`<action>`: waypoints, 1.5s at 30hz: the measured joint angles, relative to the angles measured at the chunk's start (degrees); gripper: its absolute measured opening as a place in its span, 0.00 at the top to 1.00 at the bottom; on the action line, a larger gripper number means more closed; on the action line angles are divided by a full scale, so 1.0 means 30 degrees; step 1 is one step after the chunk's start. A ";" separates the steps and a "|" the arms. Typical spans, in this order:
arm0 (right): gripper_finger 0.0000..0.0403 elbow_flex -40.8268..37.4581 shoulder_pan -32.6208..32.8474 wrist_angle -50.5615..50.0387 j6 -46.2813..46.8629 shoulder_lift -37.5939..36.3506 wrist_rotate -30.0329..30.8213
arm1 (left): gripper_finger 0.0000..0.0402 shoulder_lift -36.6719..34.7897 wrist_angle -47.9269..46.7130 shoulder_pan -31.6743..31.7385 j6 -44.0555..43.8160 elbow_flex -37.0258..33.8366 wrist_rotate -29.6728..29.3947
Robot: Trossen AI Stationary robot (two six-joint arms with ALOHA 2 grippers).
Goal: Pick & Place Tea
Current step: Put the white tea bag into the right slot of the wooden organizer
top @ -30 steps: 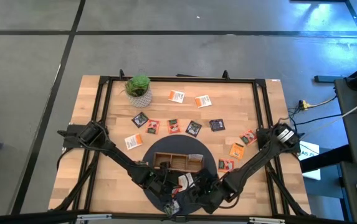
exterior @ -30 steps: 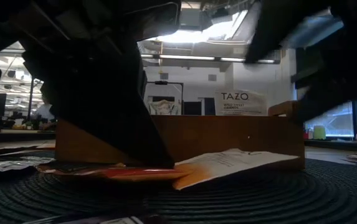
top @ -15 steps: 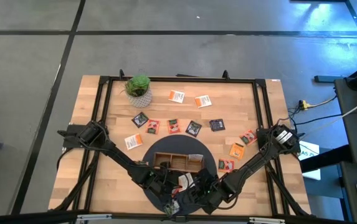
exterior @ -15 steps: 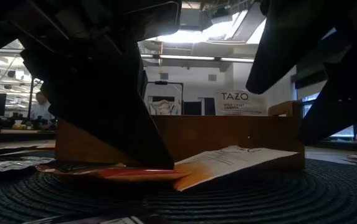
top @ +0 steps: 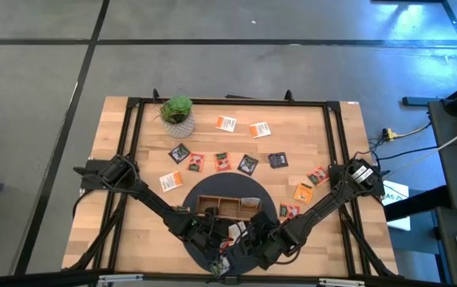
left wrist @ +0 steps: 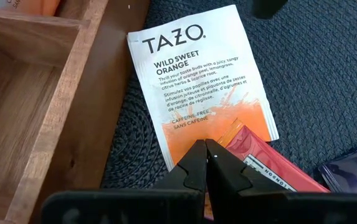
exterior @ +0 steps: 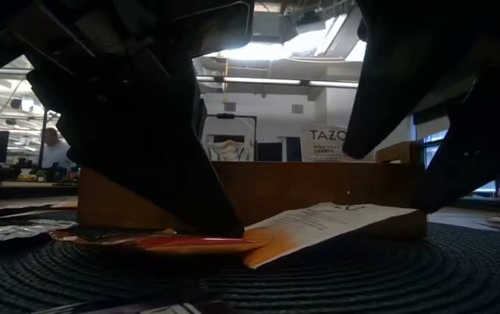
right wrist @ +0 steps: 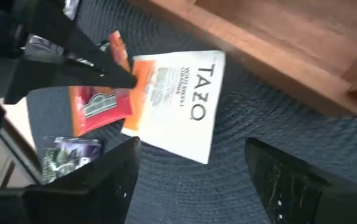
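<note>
- Left gripper [left wrist: 207,163]: low over the dark mat [top: 204,255] just in front of the tray [top: 212,199], fingers pressed together, tips on the near edge of the white-orange packet [left wrist: 200,81] where it overlaps a red packet [left wrist: 271,168]. Whether the tips pinch either packet is hard to say.
- White-orange packet: lies on the mat, one edge propped on the tray's front wall, clearest in the low view [exterior: 319,228].
- Purple packet [right wrist: 66,157]: on the mat beside the red one.
- Right gripper [right wrist: 194,171]: hovers above the white-orange packet, fingers spread wide, holding nothing.
- Other packets [top: 248,165]: scattered on the table [top: 332,135] beyond the tray, from the plant [top: 177,112] across to the right edge; one stands in the tray's right compartment.
</note>
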 joint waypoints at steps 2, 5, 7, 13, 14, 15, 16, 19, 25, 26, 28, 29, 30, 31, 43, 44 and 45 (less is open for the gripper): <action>0.29 0.0000 0.0000 0.0194 0.0000 0.0000 0.0077 | 1.00 0.0000 0.0000 0.0000 0.0000 -0.0003 0.0000; 0.29 0.0000 -0.0002 0.0480 0.0007 0.0000 0.0148 | 1.00 0.0000 0.0000 0.0000 0.0005 -0.0007 0.0007; 0.29 0.0000 -0.0036 0.0606 0.0000 0.0110 0.0156 | 0.99 0.0000 0.0000 0.0000 0.0044 -0.0007 0.0011; 0.29 -0.0015 -0.0109 0.1449 -0.0017 0.0468 0.0031 | 0.99 0.0004 0.0004 0.0000 0.0095 -0.0007 0.0007; 0.29 -0.0015 -0.0119 0.1684 -0.0031 0.0632 -0.0135 | 0.99 0.0007 0.0000 0.0000 0.0095 -0.0007 -0.0026; 0.29 -0.0015 -0.0175 0.2196 -0.0044 0.0883 -0.0275 | 0.99 0.0007 0.0007 -0.0007 0.0099 -0.0007 -0.0060; 0.29 -0.0015 -0.0182 0.2616 -0.0057 0.1110 -0.0422 | 1.00 0.0015 0.0038 -0.0007 0.0140 -0.0007 -0.0074; 0.29 -0.0015 -0.0160 0.3156 -0.0126 0.1536 -0.0271 | 0.99 0.0015 0.0058 -0.0019 0.0168 -0.0007 -0.0146; 0.34 -0.0015 -0.0160 0.3297 -0.0129 0.1617 -0.0140 | 1.00 0.0015 0.0058 -0.0022 0.0189 -0.0007 -0.0106; 0.36 -0.0015 -0.0160 0.3316 -0.0131 0.1621 -0.0138 | 0.99 0.0015 0.0058 -0.0022 0.0189 -0.0007 -0.0109; 0.41 -0.0015 -0.0168 0.3345 -0.0140 0.1654 -0.0136 | 0.99 0.0015 0.0058 -0.0022 0.0197 -0.0007 -0.0109; 0.43 -0.0015 -0.0168 0.3346 -0.0153 0.1654 -0.0130 | 0.99 0.0015 0.0058 -0.0022 0.0197 -0.0007 -0.0109; 0.46 -0.0015 -0.0168 0.3385 -0.0153 0.1662 -0.0090 | 1.00 0.0015 0.0058 -0.0022 0.0197 -0.0007 -0.0109; 0.49 -0.0015 -0.0168 0.3491 -0.0153 0.1682 -0.0018 | 1.00 0.0015 0.0057 -0.0022 0.0204 -0.0007 -0.0109; 0.64 -0.0015 -0.0175 0.3281 -0.0189 0.1690 0.0939 | 0.99 0.0015 0.0051 -0.0022 0.0204 -0.0007 -0.0109; 0.65 -0.0015 -0.0167 0.3310 -0.0237 0.1690 0.1096 | 1.00 0.0015 0.0051 -0.0022 0.0204 -0.0007 -0.0117; 0.65 -0.0015 -0.0123 0.3369 -0.0572 0.1690 0.1274 | 1.00 0.0015 0.0051 -0.0022 0.0204 -0.0007 -0.0117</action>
